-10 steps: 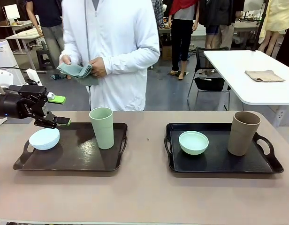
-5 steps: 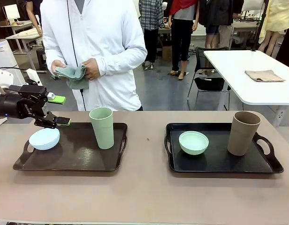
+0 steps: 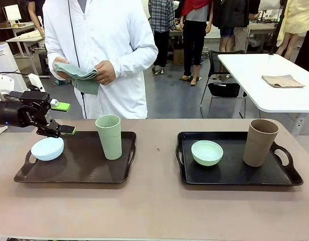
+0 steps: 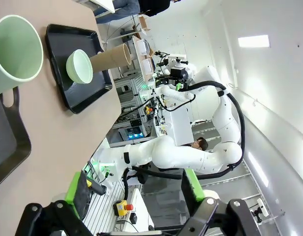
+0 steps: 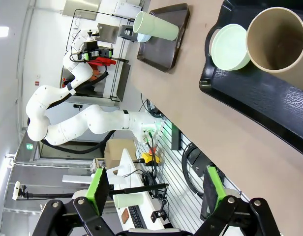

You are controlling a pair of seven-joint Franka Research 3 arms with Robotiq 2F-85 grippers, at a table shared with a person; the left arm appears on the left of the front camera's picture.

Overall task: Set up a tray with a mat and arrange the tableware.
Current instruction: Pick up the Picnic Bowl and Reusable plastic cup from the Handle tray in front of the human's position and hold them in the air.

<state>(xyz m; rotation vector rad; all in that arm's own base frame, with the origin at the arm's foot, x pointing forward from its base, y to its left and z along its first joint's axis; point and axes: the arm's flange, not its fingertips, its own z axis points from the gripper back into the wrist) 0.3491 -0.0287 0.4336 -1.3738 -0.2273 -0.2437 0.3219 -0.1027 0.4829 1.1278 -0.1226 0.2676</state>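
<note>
Hovering with jaws spread and empty, the left gripper (image 3: 63,118) is held well above the level of the pale bluish-white bowl (image 3: 47,148) on the left tray (image 3: 84,170), with the pale green tumbler (image 3: 109,136) upright near it. The mint green bowl (image 3: 206,152) and tan-brown tumbler (image 3: 260,142) stand apart on the right tray (image 3: 229,175); the right gripper (image 5: 156,191) is also spread, holding nothing. A person at the far side holds a folded grey-green mat (image 3: 79,75) in both hands.

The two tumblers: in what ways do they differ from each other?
The pale green tumbler stands on the left tray; the tan-brown tumbler stands on the right tray. The tan-brown tumbler looks somewhat wider than the pale green tumbler. Both stand upright, mouths up.
</note>
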